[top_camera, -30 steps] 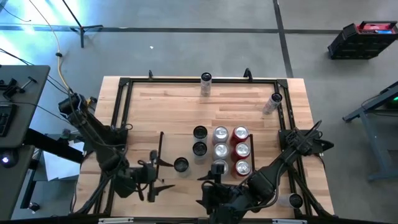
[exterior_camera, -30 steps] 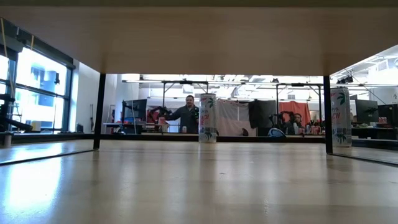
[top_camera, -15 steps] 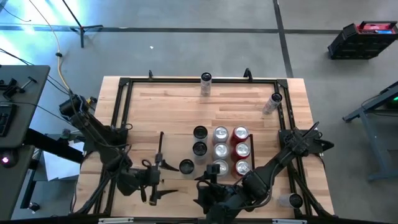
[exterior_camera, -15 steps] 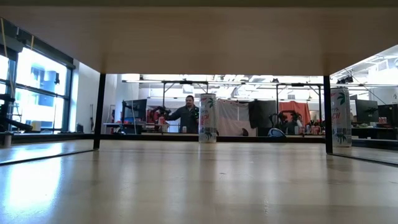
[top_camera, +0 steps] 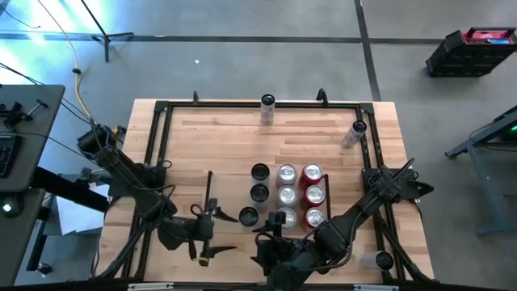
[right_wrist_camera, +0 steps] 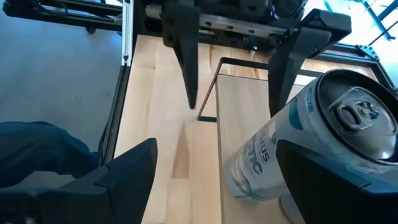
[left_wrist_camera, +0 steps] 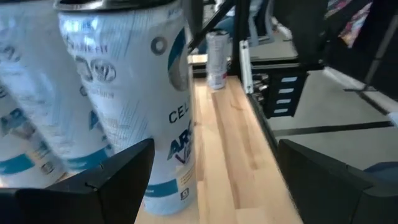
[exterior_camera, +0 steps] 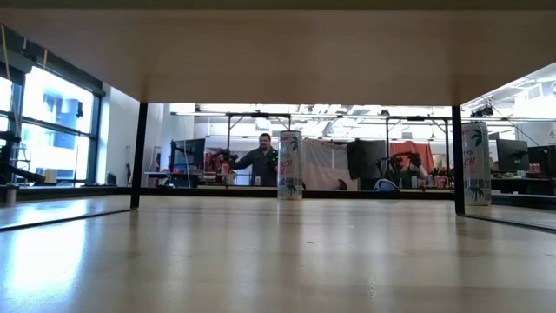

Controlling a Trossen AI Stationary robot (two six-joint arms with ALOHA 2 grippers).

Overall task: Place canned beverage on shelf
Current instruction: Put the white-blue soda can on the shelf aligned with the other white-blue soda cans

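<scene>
A silver and blue beverage can (top_camera: 248, 216) stands upright on the light-wood shelf (top_camera: 230, 190), at its near left, next to rows of silver, red and dark cans (top_camera: 287, 195). My left gripper (top_camera: 234, 233) lies nearly level to the can's left, open, and the end of its far finger is at the can (left_wrist_camera: 124, 93). My right gripper (top_camera: 271, 230) hangs open above the table's near edge. It looks down on the can (right_wrist_camera: 292, 149) and touches nothing. My left gripper meets the can's side wall (left_wrist_camera: 168, 168) with the free end of its far finger (top_camera: 230, 217); the near finger stands clear. The fingers come level from the table's left. The can stands upright with its base on the shelf board.
Thin black rails (top_camera: 208, 187) edge the shelf. One tall can (top_camera: 267, 102) stands at the far rail, another (top_camera: 358, 129) at the right rail, and a third (top_camera: 383, 260) at the near right corner. People show in the room beyond the table in the low view.
My left gripper has swung toward the table's right, still open. The silver and blue can has slid right along the shelf board ahead of the far finger. It has stayed upright and come closer to the rows of cans.
</scene>
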